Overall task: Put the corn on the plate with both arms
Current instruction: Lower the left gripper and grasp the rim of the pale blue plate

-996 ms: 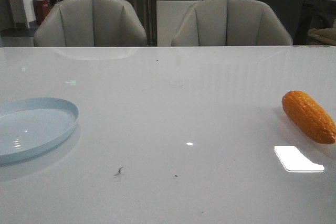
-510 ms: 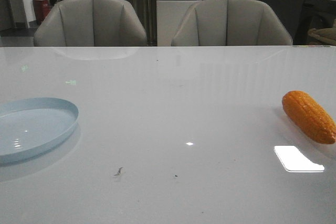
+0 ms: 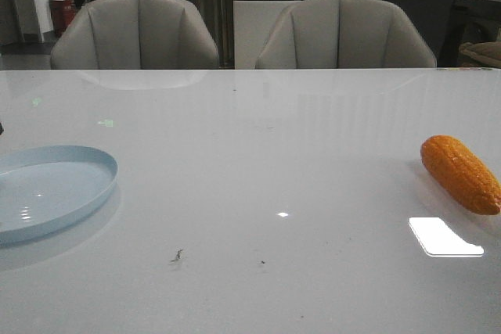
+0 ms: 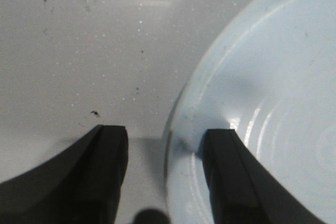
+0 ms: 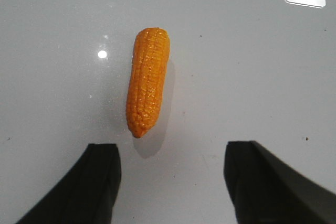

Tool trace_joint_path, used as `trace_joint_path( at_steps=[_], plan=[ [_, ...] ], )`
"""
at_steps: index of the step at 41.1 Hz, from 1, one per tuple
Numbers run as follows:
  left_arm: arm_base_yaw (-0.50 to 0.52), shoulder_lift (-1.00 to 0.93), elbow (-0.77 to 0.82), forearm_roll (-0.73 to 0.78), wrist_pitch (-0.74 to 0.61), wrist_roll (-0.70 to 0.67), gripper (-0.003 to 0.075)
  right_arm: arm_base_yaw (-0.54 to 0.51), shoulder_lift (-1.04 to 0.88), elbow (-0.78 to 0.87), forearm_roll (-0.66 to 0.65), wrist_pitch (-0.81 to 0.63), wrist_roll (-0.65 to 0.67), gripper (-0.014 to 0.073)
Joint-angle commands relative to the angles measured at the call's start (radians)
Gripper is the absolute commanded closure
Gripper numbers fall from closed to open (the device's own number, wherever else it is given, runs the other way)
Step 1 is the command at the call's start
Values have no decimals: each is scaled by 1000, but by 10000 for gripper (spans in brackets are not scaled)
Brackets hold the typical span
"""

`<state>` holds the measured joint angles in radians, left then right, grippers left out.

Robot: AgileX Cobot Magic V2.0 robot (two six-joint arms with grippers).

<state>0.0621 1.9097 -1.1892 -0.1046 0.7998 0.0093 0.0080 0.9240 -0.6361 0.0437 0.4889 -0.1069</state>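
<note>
The pale blue plate (image 3: 48, 188) lies at the table's left edge. The orange corn (image 3: 460, 174) lies at the far right, tapered end toward the front. Neither gripper shows clearly in the front view. In the left wrist view my left gripper (image 4: 165, 153) is open and low, straddling the plate (image 4: 273, 87) rim, one finger over the plate's inside and the other over the table. In the right wrist view my right gripper (image 5: 170, 163) is open and empty above the table. The corn (image 5: 148, 80) lies just ahead of it, tapered tip toward the fingers.
Two grey chairs (image 3: 135, 33) (image 3: 344, 33) stand behind the white table (image 3: 258, 154). A bright light reflection (image 3: 445, 238) lies on the table in front of the corn. Small dark specks (image 3: 177, 256) mark the front middle.
The corn and plate have not moved. A small dark sliver has appeared at the left edge of the front view, above the plate.
</note>
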Motion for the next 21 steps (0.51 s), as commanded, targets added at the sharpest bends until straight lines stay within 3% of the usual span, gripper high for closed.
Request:
trace_joint_path(
  at_steps=[1,8,11,21],
  plan=[
    [1,-33,-20,-14,-14,-9,371,0,-6,-34,6,-61,4,62],
    [1,-33,-20,-14,-14,-9,645,0,-6,-34,6,-61,4,62],
    [1,-33,-22,-14,-14,-9,614,0,-6,-34,6,-61,4,62],
    [1,-35,-100,-16,59,-9,631,0,-6,-34,6,-61,4,62]
  ],
)
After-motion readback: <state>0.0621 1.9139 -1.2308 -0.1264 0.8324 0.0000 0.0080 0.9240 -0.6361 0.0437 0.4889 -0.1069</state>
